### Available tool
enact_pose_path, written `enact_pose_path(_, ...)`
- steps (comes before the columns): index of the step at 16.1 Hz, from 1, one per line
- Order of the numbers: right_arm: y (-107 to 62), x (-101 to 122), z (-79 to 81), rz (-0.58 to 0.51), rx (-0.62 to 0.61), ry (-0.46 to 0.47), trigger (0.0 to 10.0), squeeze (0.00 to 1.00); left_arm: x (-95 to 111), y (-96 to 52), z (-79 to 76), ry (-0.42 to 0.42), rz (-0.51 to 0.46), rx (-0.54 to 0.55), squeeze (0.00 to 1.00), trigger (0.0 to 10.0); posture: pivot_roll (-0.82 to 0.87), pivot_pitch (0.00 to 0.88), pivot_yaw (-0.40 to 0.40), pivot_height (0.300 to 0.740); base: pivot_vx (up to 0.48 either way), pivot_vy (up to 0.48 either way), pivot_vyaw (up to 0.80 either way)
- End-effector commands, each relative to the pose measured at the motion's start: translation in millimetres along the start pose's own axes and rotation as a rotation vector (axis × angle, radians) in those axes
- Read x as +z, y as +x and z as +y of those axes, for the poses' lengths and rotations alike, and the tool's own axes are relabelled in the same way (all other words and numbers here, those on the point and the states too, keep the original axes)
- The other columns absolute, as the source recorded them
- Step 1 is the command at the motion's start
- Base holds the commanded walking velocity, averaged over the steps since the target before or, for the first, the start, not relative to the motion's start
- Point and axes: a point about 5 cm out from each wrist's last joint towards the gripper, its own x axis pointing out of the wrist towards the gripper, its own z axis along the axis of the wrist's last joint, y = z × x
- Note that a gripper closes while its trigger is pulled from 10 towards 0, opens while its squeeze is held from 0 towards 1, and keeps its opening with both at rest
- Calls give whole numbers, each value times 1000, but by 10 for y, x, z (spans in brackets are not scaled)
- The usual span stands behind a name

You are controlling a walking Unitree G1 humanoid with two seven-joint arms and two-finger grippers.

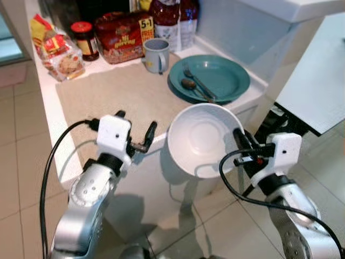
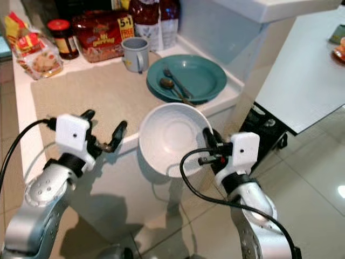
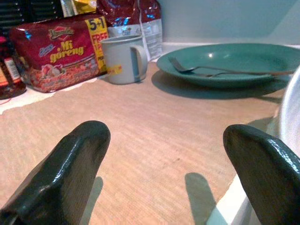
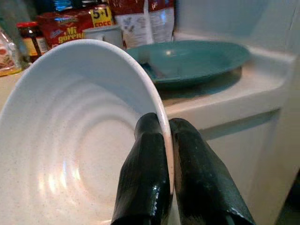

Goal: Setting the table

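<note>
A white ceramic bowl [image 1: 202, 140] hangs tilted in the air just off the front edge of the table [image 1: 54, 102], pinched at its rim by the right gripper [image 4: 166, 154], one black finger inside and one outside. It looks rigid, glossy, fairly heavy and breakable, so this thin rim hold could let it swing or slip. The left gripper [image 1: 135, 132] hovers at the table edge beside the bowl, fingers spread wide and holding nothing, above the tan placemat [image 3: 140, 136].

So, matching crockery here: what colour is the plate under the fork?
Teal green plate, clearest in the left eye view.
</note>
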Motion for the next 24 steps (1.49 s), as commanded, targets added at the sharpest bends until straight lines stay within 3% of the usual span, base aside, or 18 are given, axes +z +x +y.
enact_pose_path(1, -1, 141, 29, -86, 11, -91, 10000, 0, 0, -40, 31, 16, -12, 12, 0, 10000, 58, 47, -15, 740, 0, -480, 0)
enact_pose_path(6, -17, 128, 79, -119, 44, -126, 10000, 0, 194, -88, -48, 1, -146, -16, 0, 10000, 64, 47, -23, 740, 0, -480, 383)
enact_pose_path(9, -25, 141, 132, -135, 80, -136, 10000, 0, 249, -138, -60, 2, -173, -22, 0, 10000, 65, 49, -25, 740, 0, -480, 488)
enact_pose_path(11, -30, 72, 96, -115, 56, -144, 10000, 0, 208, -123, -66, 16, -150, -19, 0, 10000, 70, 51, -30, 740, 0, -480, 497)
enact_pose_path(13, -22, -163, -29, 22, -60, -97, 10000, 0, -6, -88, -116, 76, -47, -50, 0, 10000, 59, 50, -23, 740, 0, -319, 481)
enact_pose_path(15, -40, -135, -90, 3, -118, -80, 10000, 0, -66, -71, -113, -2, -14, -45, 0, 10000, 38, 49, -10, 740, 0, -141, 538)
enact_pose_path(19, -44, -92, -135, -9, -164, -114, 10000, 0, -90, 55, -120, 52, 11, -45, 0, 10000, 29, 51, 3, 740, 0, -241, 538)
enact_pose_path(24, 102, -67, -176, -13, -217, -119, 10000, 0, -61, 205, -160, 50, 19, -24, 0, 10000, 20, 48, -1, 740, 0, -462, 651)
